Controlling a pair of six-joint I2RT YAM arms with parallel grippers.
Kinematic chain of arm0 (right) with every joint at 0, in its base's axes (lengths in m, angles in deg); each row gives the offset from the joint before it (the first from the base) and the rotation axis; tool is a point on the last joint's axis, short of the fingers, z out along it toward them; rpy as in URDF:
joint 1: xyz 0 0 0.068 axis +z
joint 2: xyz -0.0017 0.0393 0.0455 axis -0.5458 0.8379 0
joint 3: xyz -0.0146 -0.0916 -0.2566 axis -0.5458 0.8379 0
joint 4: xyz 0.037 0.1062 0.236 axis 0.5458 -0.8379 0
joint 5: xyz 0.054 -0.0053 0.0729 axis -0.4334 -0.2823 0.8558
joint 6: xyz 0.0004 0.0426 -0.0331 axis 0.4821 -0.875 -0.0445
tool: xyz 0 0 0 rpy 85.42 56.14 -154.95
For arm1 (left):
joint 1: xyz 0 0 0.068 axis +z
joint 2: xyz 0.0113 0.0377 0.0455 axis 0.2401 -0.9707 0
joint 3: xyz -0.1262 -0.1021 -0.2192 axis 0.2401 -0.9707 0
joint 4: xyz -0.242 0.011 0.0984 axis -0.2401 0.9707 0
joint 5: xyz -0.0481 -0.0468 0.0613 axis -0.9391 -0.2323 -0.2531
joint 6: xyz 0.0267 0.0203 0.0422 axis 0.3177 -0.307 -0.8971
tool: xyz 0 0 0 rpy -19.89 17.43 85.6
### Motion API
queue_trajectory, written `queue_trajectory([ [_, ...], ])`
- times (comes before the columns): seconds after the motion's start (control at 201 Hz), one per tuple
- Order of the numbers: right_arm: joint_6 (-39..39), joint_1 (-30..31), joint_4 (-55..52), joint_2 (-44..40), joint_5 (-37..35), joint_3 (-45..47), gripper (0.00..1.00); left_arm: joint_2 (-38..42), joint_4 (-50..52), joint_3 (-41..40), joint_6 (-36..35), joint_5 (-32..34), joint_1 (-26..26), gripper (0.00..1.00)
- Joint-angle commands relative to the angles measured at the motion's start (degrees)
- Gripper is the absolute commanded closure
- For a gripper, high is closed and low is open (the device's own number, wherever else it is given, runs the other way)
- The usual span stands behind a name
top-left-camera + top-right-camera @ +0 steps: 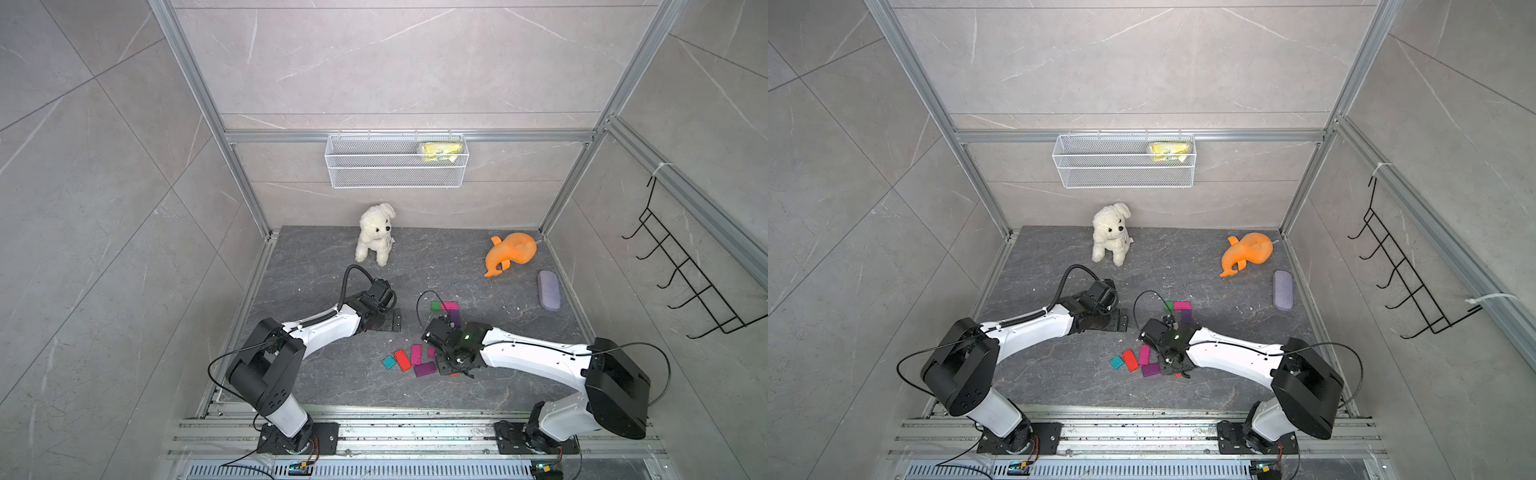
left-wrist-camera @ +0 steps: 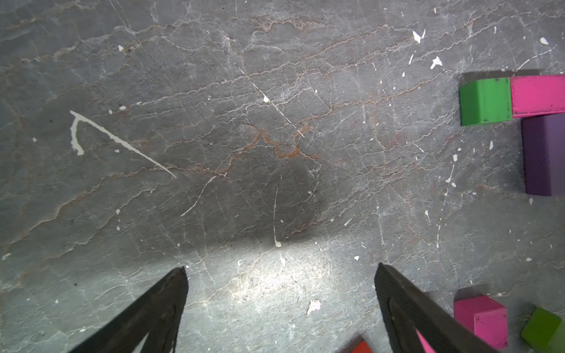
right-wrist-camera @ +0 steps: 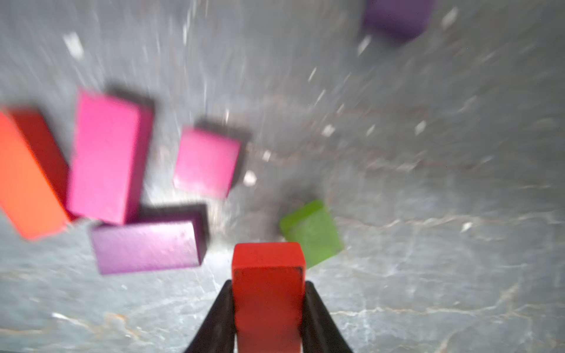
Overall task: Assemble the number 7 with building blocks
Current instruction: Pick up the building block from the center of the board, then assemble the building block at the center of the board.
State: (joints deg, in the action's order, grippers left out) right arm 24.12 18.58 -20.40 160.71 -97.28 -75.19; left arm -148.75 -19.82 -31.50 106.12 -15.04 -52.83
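A green block (image 1: 435, 306), a pink block (image 1: 451, 306) and a purple block (image 1: 456, 319) lie joined at mid-floor as a short bar with a stem start. Loose building blocks lie nearer the front: teal (image 1: 389, 362), red (image 1: 402, 360), pink (image 1: 416, 354), purple (image 1: 424, 369). In the right wrist view my right gripper (image 3: 268, 285) is shut on a small red block (image 3: 268, 275), lifted above a green block (image 3: 312, 232) and a pink square (image 3: 206, 162). My left gripper (image 2: 281, 269) is open over bare floor, left of the joined blocks (image 2: 486, 102).
A white plush dog (image 1: 376, 232) sits at the back, an orange toy (image 1: 509, 253) at the back right, and a grey-lilac case (image 1: 548, 289) by the right wall. A wire basket (image 1: 395, 160) hangs on the back wall. A black hook rack (image 1: 685, 270) hangs at right.
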Motion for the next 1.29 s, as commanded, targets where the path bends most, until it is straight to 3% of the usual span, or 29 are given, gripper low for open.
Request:
queue_trajectory([
  [0.0, 4.08, -5.87, -2.02, -1.48, -1.42, -2.93, 0.69, 0.98, 0.54, 2.59, -0.94, -0.93, 0.35, 0.0],
  [0.174, 8.11, -13.43, 1.46, 2.82, 2.35, -5.14, 0.68, -0.24, 0.37, 4.16, -1.29, -1.8, 0.35, 0.0],
  [0.383, 8.63, -17.11, 6.9, 9.76, 6.9, -5.78, 0.68, -1.76, 0.6, 5.5, -1.66, -1.75, 0.28, 0.0],
  [1.001, 8.71, -18.79, 7.12, 17.5, 7.26, -7.82, 0.67, -4.37, 0.55, 6.0, -1.36, -1.8, 0.35, 0.0],
  [1.11, 8.38, -18.79, 6.19, 17.55, 6.19, -7.89, 0.58, -4.48, 0.46, 5.98, -1.29, -1.76, 0.27, 0.0],
  [1.289, 7.74, -18.83, 5.07, 15.43, 5.91, -8.06, 0.54, -4.67, 0.37, 6.0, -1.17, -1.93, 0.35, 0.0],
])
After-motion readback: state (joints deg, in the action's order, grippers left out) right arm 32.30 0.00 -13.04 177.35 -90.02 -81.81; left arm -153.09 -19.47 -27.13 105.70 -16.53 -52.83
